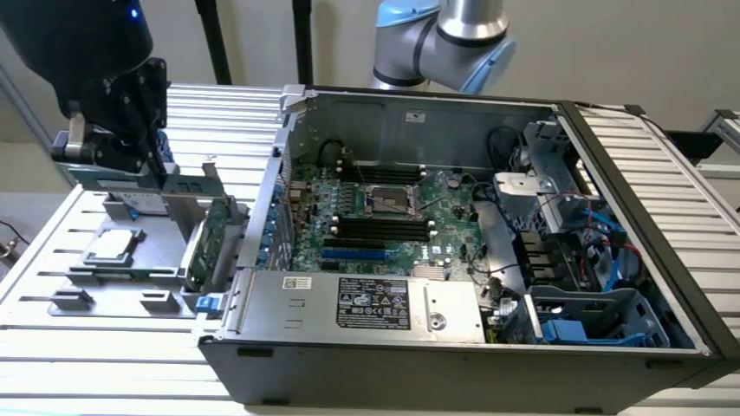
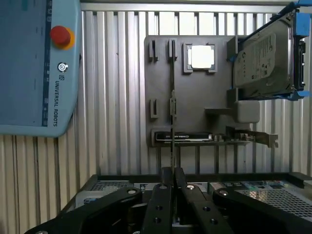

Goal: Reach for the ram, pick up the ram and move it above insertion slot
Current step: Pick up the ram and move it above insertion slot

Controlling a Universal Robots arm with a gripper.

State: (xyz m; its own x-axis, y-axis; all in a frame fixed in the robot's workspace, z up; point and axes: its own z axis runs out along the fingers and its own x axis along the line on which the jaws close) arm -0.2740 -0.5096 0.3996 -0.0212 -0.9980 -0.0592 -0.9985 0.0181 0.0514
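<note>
My gripper hangs over the grey fixture plate at the exterior view's left, well away from the open computer case. In the wrist view the gripper has its black fingers shut on the ram, seen edge-on as a thin dark line running out over the plate. From outside, the ram shows as a pale green strip just under the gripper, well above its holders. The insertion slot is one of several parallel black sockets on the motherboard, near the CPU socket.
On the plate sit a processor, a hard drive in a blue caddy and a green expansion card with a metal bracket. A teach pendant lies beside it. The case wall stands between plate and motherboard; a blue slot lies near the black ones.
</note>
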